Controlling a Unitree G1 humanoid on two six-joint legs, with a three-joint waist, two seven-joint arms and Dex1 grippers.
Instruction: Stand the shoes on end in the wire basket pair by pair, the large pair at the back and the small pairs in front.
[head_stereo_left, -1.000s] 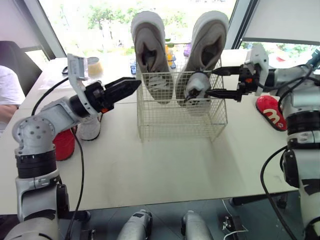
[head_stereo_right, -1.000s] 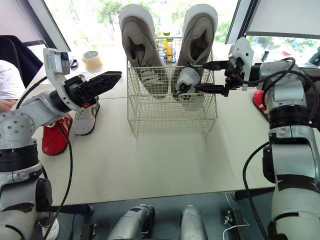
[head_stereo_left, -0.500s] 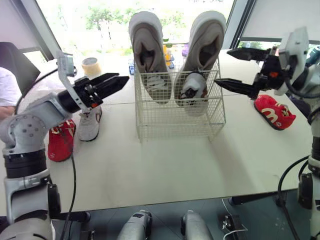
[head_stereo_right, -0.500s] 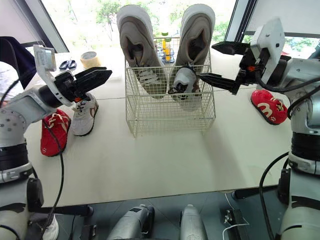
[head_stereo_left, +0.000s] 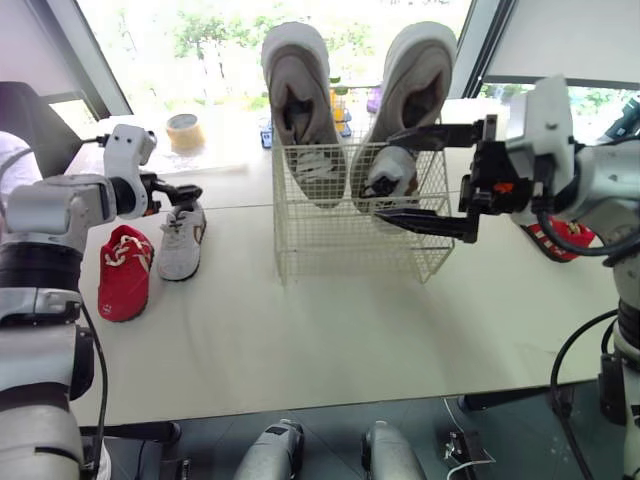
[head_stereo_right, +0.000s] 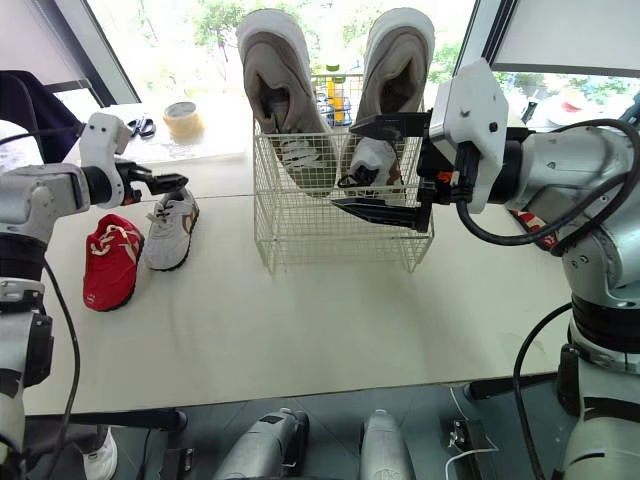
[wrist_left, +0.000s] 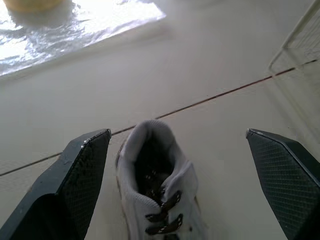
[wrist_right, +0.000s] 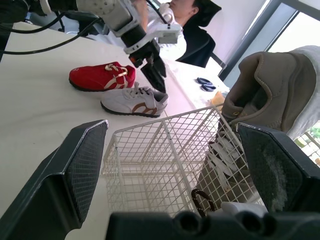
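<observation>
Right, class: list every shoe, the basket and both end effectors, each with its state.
Large beige shoes: on end, basket's back.
Small basket shoe: on end, front right.
White table shoe: lying flat.
Left red shoe: lying flat.
Right red shoe: on table, partly hidden.
Wire basket: upright, three shoes inside.
Left end effector: open, over white table shoe.
Right end effector: open, empty.

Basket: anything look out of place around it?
Nothing is damaged, but the pairs are split: one small shoe stands in the basket, a white shoe lies on the table beside a red shoe, and the other red shoe lies across the table.
</observation>
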